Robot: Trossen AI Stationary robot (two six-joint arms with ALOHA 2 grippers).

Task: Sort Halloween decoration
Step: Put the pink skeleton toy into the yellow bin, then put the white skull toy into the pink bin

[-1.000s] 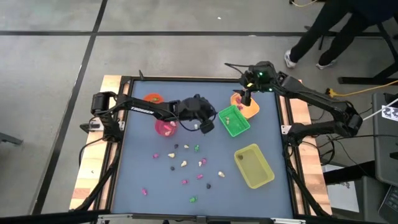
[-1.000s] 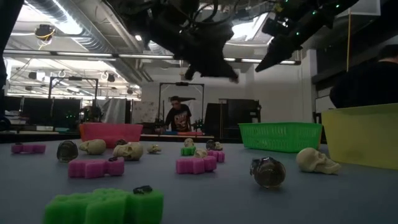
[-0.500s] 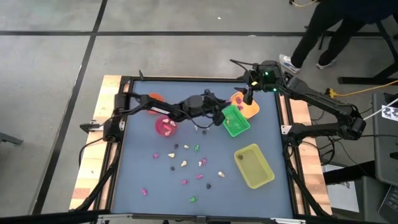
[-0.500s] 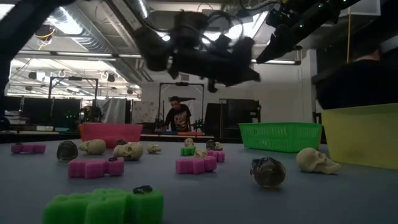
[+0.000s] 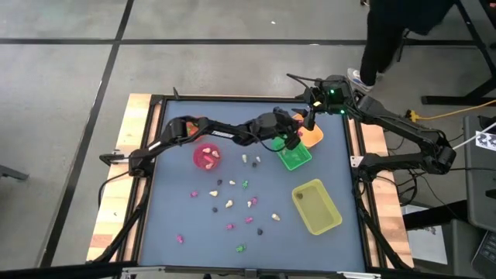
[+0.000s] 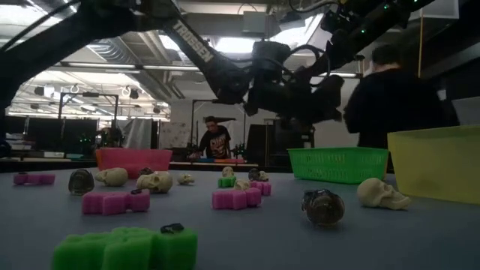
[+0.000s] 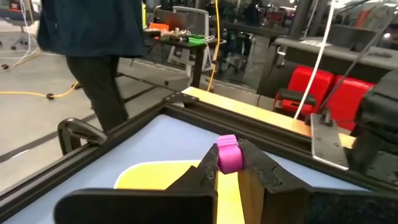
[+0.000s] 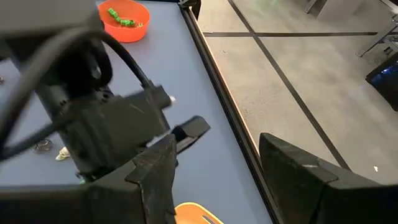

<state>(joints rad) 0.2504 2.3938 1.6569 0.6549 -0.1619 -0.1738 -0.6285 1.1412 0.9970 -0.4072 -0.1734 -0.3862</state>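
- Trinkets [image 5: 232, 203] lie scattered across the middle of the blue table [image 5: 170, 225]: pink and green blocky pieces that look spongy, cream-white skulls, dark rounded items.
- In the low view I see a pink lobed block [image 6: 236, 198], a green lobed block [image 6: 124, 248], a cream skull [image 6: 380, 193] and a dark glossy ball [image 6: 323, 208], all resting on the matte surface.
- I read the left gripper [image 7: 231, 163] as clamped on a pink trinket [image 7: 228, 155], its fingers closed on either side, above the green tray [image 5: 294, 153].
- Right gripper [image 5: 307, 124] hangs over the orange tray [image 5: 311, 134]; I see its fingers [image 8: 155, 171] well apart, holding nothing.
- Pink cup [image 5: 206, 156] contains cream-white skulls; the orange cup [image 8: 124, 20] contains green pieces.
- Yellow tray [image 5: 316, 206] is rectangular with smooth walls.
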